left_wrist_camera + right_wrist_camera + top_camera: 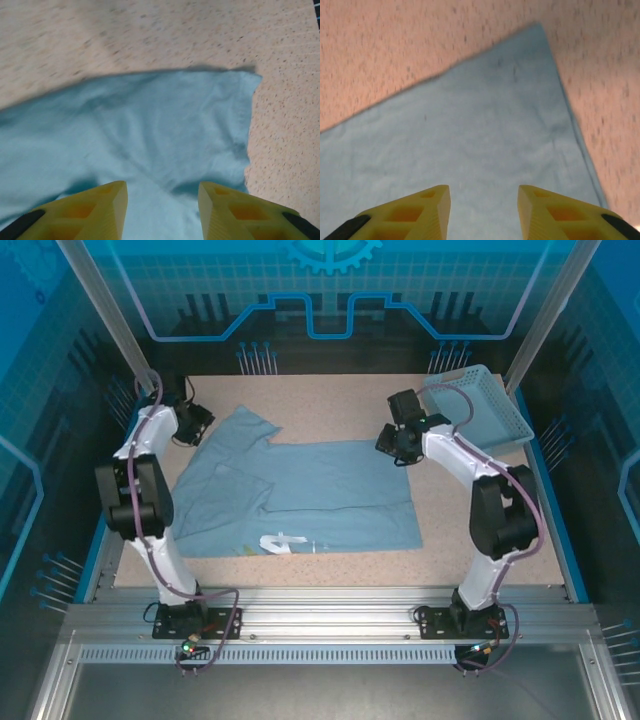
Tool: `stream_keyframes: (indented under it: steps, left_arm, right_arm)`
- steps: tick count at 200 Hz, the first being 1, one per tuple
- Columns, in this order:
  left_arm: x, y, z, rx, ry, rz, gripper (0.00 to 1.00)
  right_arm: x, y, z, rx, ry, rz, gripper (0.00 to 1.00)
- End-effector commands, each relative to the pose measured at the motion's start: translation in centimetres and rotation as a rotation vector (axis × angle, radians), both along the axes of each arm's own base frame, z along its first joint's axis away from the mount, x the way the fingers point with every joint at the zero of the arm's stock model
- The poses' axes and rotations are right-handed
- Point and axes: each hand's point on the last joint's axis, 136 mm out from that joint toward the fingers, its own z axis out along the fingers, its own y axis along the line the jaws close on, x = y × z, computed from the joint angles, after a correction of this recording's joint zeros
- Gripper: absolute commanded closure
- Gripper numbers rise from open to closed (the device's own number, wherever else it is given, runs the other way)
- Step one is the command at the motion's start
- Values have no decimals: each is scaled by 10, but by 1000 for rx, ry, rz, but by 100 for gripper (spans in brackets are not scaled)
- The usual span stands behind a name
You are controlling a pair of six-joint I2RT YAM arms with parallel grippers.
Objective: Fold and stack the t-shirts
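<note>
One pale blue t-shirt (310,495) lies spread on the table, partly folded over, with white lettering (285,542) peeking out near its front edge. My left gripper (200,425) hovers by the sleeve at the shirt's far left. In the left wrist view the sleeve (150,130) lies below the gripper (162,200), which is open and holds nothing. My right gripper (395,448) hangs over the shirt's far right corner. The right wrist view shows that corner (470,140) flat beneath the gripper (482,205), which is open and empty.
A light blue mesh basket (480,405) sits at the back right of the speckled tabletop (330,400). Bare table (395,50) runs along the shirt's far edge. Aluminium posts and blue walls ring the workspace.
</note>
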Motion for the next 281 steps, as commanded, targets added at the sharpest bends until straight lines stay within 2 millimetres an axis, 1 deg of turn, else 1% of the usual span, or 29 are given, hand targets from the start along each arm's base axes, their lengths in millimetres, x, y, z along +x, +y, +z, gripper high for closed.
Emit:
stream_keyframes:
  steps: [1,24,34,58,70,98,108,110,114,127,139,166,191,209,225,252,262,281]
  left_arm:
    - [46,1,12,19,-131,-72,55]
    - [76,2,5,8,-169,-92,52]
    - [84,1,-4,-2,-159,-94,51]
    - [103,-6,-12,-12,-161,-110,48]
    - [111,-10,-13,-12,-163,-121,47]
    - [121,-14,-20,-16,-153,-115,45]
    - [124,-15,-23,-16,-157,-108,44]
    - [125,-15,-23,-17,-158,-105,44]
    - [126,-15,-24,-18,-159,-103,43]
    - [129,-17,-28,-14,-158,-102,43]
    - [132,-21,-29,-4,-155,-108,42]
    - [136,-27,-37,16,-133,-120,39]
    - [141,-30,-44,11,-123,-115,38]
    - [145,-29,-43,27,-125,-113,37]
    - [150,-28,-40,57,-134,-113,37]
    - [149,-22,-47,118,-90,-99,38]
    - [149,-20,-51,142,-75,-97,38]
    - [149,-18,-59,182,-52,-100,40]
  right_arm:
    - [34,-20,0,-87,-40,4,58]
    - [50,-34,-17,-91,6,-30,57]
    - [56,-40,-25,-98,33,-39,56]
    - [70,-45,-40,-107,86,-43,54]
    - [76,-44,-47,-101,110,-40,54]
    - [78,-51,-65,-136,206,-74,55]
    - [80,-53,-61,-137,204,-83,55]
    - [79,-53,-70,-142,222,-86,56]
    - [78,-54,-75,-147,236,-91,56]
    - [77,-56,-79,-158,251,-103,58]
    - [71,-61,-84,-178,288,-126,59]
    - [71,-57,-96,-144,312,-132,58]
    - [77,-52,-100,-118,301,-124,60]
    - [79,-52,-101,-109,293,-120,67]
    - [81,-51,-99,-107,286,-111,77]
    - [84,-48,-91,-115,258,-95,93]
    - [85,-47,-86,-115,242,-90,97]
    - [87,-43,-78,-115,223,-70,100]
